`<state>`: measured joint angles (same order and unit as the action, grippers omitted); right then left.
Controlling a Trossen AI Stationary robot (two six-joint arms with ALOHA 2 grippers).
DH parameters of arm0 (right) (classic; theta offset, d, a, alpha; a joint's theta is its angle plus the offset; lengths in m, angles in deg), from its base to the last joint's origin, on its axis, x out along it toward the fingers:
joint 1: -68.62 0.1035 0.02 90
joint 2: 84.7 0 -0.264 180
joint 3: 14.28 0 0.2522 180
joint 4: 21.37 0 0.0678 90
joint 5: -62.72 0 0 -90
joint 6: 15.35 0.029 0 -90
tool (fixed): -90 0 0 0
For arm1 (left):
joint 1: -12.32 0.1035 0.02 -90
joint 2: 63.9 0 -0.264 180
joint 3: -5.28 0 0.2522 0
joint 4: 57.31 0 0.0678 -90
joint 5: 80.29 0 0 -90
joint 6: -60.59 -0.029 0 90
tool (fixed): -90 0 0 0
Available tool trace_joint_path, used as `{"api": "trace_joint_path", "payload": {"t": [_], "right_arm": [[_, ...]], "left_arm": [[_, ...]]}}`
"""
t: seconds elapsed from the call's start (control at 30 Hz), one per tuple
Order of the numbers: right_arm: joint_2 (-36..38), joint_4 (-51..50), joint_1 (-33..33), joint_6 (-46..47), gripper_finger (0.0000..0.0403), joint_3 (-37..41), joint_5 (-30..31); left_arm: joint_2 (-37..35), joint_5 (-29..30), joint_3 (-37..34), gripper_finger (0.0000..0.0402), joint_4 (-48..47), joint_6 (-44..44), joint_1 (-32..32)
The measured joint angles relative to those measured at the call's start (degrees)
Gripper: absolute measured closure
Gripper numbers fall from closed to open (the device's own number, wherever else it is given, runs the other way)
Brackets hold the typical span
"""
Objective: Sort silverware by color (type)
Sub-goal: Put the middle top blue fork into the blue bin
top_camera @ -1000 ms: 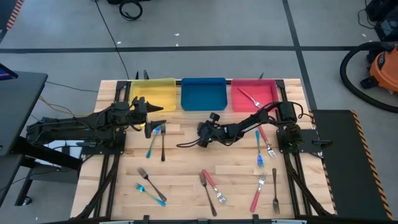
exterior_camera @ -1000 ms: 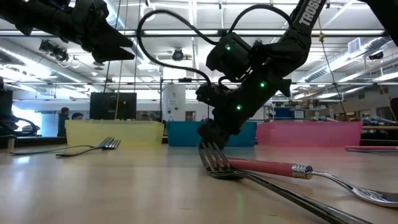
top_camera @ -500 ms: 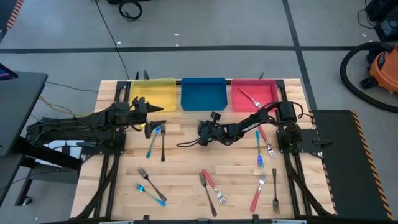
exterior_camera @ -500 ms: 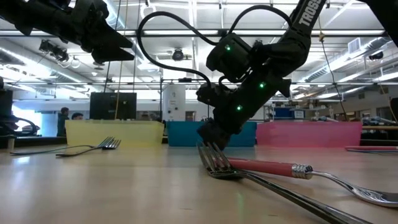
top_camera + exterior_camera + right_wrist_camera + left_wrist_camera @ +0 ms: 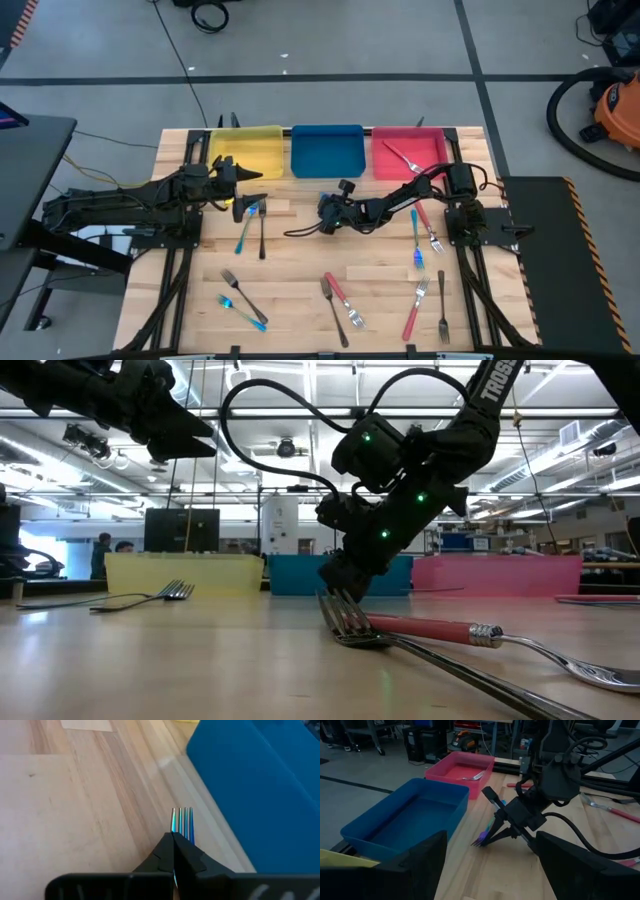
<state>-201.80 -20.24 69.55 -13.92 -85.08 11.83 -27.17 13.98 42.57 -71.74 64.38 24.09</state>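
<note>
A pale slatted wooden table (image 5: 300, 270) is seen with three shallow plastic bins set side by side along its far edge: a yellow bin (image 5: 246, 151), a blue bin (image 5: 327, 150) and a pink bin (image 5: 409, 157), the last holding one red-handled fork (image 5: 404, 158), while the remaining forks are scattered over the boards. The left gripper (image 5: 250, 174) is held with its fingers spread and nothing in them, just in front of the yellow bin. The right gripper (image 5: 174, 845) is clenched on a thin fork with iridescent blue tines (image 5: 182, 821) at the middle of the table, just in front of the blue bin, its tines projecting beyond the fingertips.
</note>
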Motion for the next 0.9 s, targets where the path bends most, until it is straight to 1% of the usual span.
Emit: {"api": "trace_joint_path", "payload": {"t": [0.33, 0.63, 0.9], "right_arm": [[0.42, -0.20, 0.05, -0.19, 0.0401, 0.02, 0.41], [3.70, 0.00, 0.11, -0.58, 0.0402, 0.02, 0.36], [3.78, -0.01, 0.11, -0.95, 0.0402, 0.02, 0.32]], "left_arm": [[0.02, 0.00, 0.00, 0.0095, -0.02, 0.00, 0.00], [0.02, 0.00, 0.00, 0.0095, -0.02, 0.02, 0.00], [0.02, 0.00, 0.00, 0.0095, -0.02, 0.03, 0.00]]}}
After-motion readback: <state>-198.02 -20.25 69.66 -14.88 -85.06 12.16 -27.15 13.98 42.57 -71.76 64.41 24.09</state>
